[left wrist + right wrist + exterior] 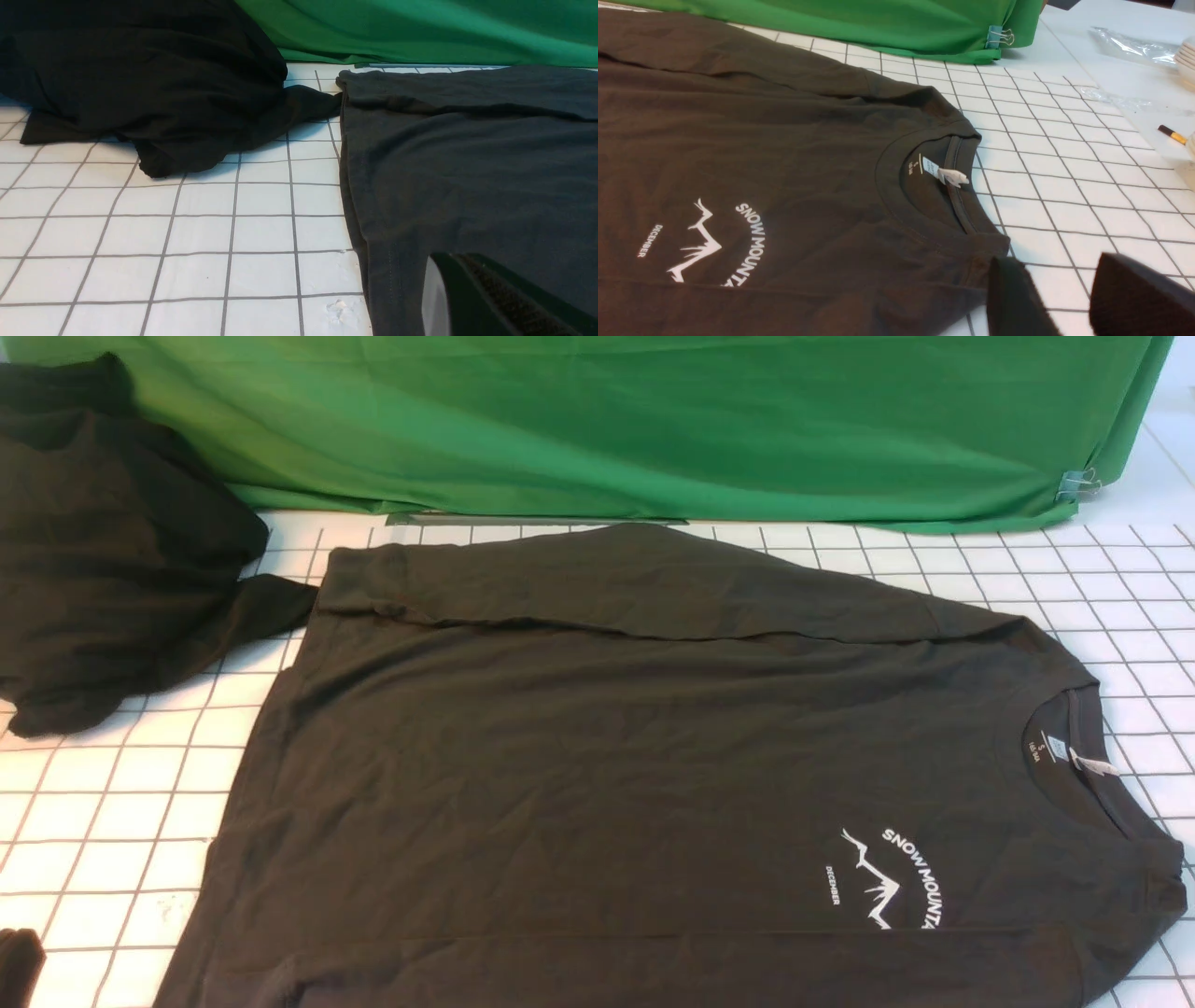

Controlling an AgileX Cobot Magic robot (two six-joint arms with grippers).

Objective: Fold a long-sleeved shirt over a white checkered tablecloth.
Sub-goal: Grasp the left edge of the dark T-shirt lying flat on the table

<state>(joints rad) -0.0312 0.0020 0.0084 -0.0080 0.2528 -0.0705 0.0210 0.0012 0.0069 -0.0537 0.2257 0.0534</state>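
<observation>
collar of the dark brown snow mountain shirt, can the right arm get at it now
Probably yes. The right gripper sits close by the collar of the dark brown shirt, jaws apart, above the white checkered tablecloth. Nothing stands between them, and only the small white neck tag lies on the collar.

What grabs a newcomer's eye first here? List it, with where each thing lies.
The large dark long-sleeved shirt dominates, spread flat across the middle of the white checkered tablecloth, collar toward the robot's right, its white mountain print near the collar. A crumpled black garment lies at the far left, and a green backdrop hangs behind.
</observation>
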